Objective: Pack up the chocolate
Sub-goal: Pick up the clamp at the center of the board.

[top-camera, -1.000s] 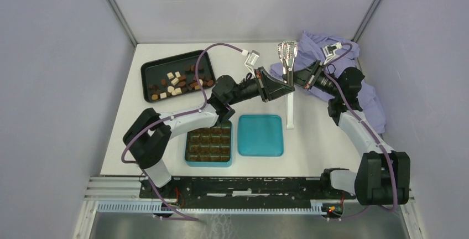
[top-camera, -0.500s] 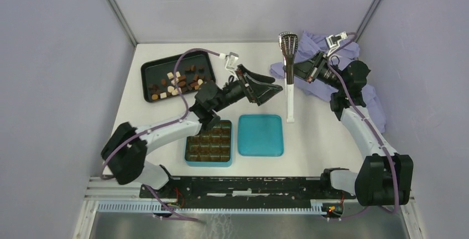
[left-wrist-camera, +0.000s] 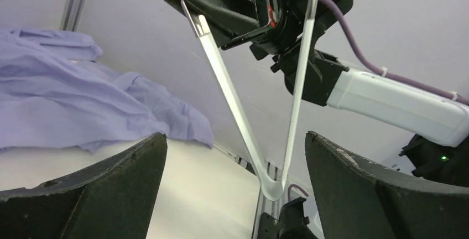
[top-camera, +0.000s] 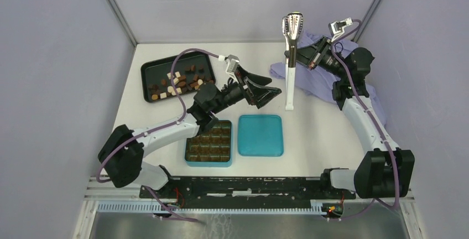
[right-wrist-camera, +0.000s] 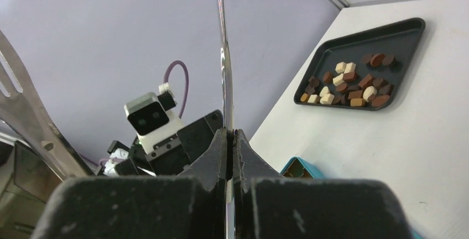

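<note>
Handover of tongs (top-camera: 289, 84), just completed. A second ago the left gripper (top-camera: 268, 92) was closed around the tongs near the right gripper (top-camera: 302, 59). It has since let go and drawn back toward the middle of the table, and its jaws now stand spread wide with nothing between them. In the left wrist view the tongs hang free beyond the fingers (left-wrist-camera: 110, 195), hinge end down. The right gripper is pinched tight on a thin metal blade and now carries the tongs alone, above the purple cloth (top-camera: 323, 87). It appears to hold one arm of the tongs rather than both, though the edge-on wrist view leaves this unsure. The chocolate (top-camera: 178, 80) lies loose in the black tray (top-camera: 148, 68) at the far left, well apart from the tongs. The teal box (top-camera: 188, 160) sits open at the near edge with its lid (top-camera: 260, 135) just beside it. Judged consequence: the tool is ready in one arm, and packing itself has not yet begun.
</note>
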